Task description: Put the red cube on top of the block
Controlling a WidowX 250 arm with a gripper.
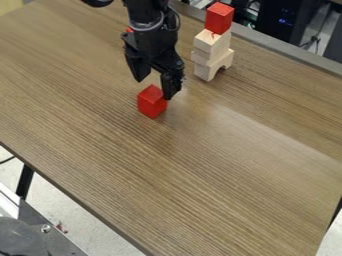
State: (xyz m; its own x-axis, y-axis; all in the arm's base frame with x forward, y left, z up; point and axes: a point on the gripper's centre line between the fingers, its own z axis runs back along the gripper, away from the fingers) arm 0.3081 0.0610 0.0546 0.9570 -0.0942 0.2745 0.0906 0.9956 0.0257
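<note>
In the camera view, take the wooden stack (212, 50) as your landmark. Your pincer (154, 89) hangs to the left of it and a little nearer the camera, pointing down at the counter (220, 165). It is released: you have its two fingers (172, 89) spread, with a gap between them and nothing gripped.

The red cube (151, 103) sits on the counter, also to the left of the wooden stack and nearer the camera, well apart from it. For you, it lies right by the tips of the pincer, low between them and slightly toward the camera. The finger on the side toward the wooden stack overlaps the cube's edge in this view; you cannot tell whether the two touch.

The wooden stack stands upright, with an arched piece (204, 71) at its foot and pale blocks above that. On its top rests a second red cube (219, 19), higher than your pincer's tips and off to their right as you look at it. You have the arm (148, 15) coming in from the top edge, left of the wooden stack, and a small patch of red (129, 30) peeks out behind it, mostly hidden. Past the stack, beyond the counter, stands dark equipment (284, 20).
</note>
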